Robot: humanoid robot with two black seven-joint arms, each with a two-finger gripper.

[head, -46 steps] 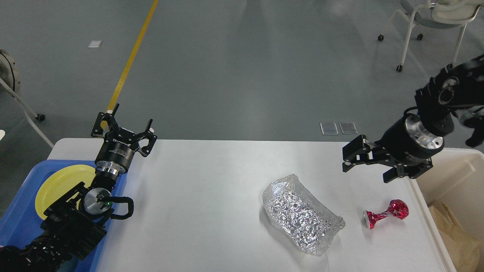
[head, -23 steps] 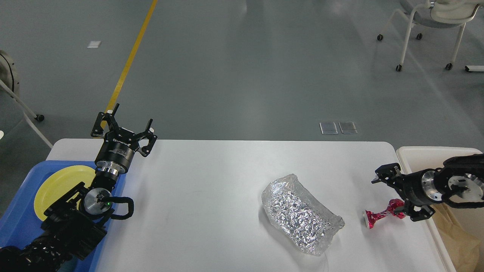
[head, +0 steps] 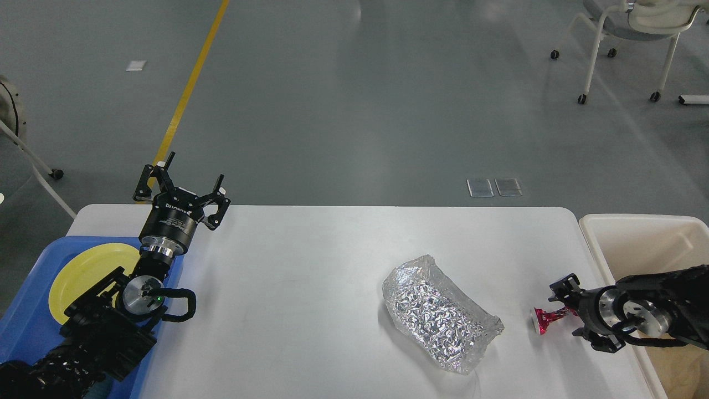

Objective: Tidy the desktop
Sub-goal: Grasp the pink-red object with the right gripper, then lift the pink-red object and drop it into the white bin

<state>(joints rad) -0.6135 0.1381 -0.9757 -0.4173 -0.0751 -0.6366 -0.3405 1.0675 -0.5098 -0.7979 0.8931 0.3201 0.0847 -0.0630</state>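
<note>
A grey floor with a yellow line lies behind the white desktop (head: 310,266), which fills the lower frame. Mid-right on it rests a crumpled foil bag (head: 440,316); right of that lies a red goblet (head: 545,320), with the right gripper (head: 573,316) around its bowl; its grip cannot be told. At left, the left gripper (head: 183,191) stands spread above a blue tray (head: 27,327).

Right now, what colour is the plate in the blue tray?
Yellow; the plate shows in the head view.
</note>
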